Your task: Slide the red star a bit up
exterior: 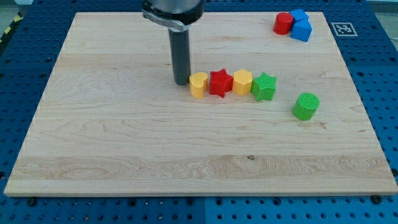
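My tip [181,82], a bare clawless rod, sits left of the red star [220,83].

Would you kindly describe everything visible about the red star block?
The red star is a small, matte, plastic-looking block lying flat on the wooden board, just above its middle. It sits second in a row of four, pressed between a yellow block on the view's left and a yellow hexagon on the right. My tip stands beyond that left yellow block.
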`<state>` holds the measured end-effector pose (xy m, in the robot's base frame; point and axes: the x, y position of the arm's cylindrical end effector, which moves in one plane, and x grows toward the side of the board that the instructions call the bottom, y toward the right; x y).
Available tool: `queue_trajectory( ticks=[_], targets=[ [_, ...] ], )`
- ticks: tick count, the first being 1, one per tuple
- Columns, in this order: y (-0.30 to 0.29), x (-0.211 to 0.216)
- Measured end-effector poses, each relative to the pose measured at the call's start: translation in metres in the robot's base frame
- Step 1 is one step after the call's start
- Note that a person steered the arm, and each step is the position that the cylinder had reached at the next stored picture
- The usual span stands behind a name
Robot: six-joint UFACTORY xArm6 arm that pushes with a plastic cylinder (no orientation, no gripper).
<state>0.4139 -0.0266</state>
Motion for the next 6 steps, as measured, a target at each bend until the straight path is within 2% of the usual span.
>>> queue_trajectory(
  ticks=[2,3,4,6],
  targets=[
    [0.053,0.077],
    [0.070,0.096],
    [0.069,0.100],
    [0.059,0.070]
  ],
)
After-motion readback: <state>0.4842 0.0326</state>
